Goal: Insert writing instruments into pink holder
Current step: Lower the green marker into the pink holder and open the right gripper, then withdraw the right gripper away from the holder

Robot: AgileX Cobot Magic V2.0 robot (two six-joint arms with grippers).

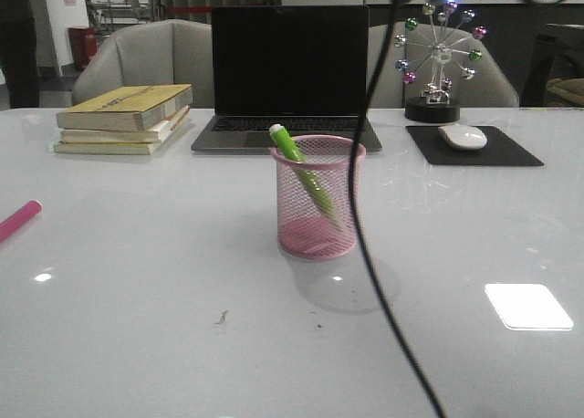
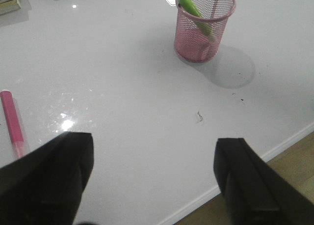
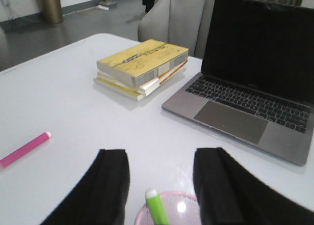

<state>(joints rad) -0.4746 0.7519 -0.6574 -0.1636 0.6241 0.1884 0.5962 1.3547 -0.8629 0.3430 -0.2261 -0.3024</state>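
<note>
Halfway done, by the look of it. Green pen (image 1: 298, 165) already leaning inside the pink holder (image 1: 318, 199), white end poking over the rim, mid-worktop (image 1: 164, 327) just near of the laptop (image 1: 288, 76). Pink pen (image 1: 18, 221) still lying flat out at the far left edge, well apart from the cup, so one more pick and drop left. Left claw (image 2: 152, 178) spread wide and empty above bare worktop, pink pen off to its side. Right claw (image 3: 161, 185) hanging right over the holder, fingers apart, gripping nothing. Pink pen cut off in every view, so full length hard to judge. Only a blurred part of an arm visible at the top of the front view, and a dangling cable (image 1: 365, 208).
</note>
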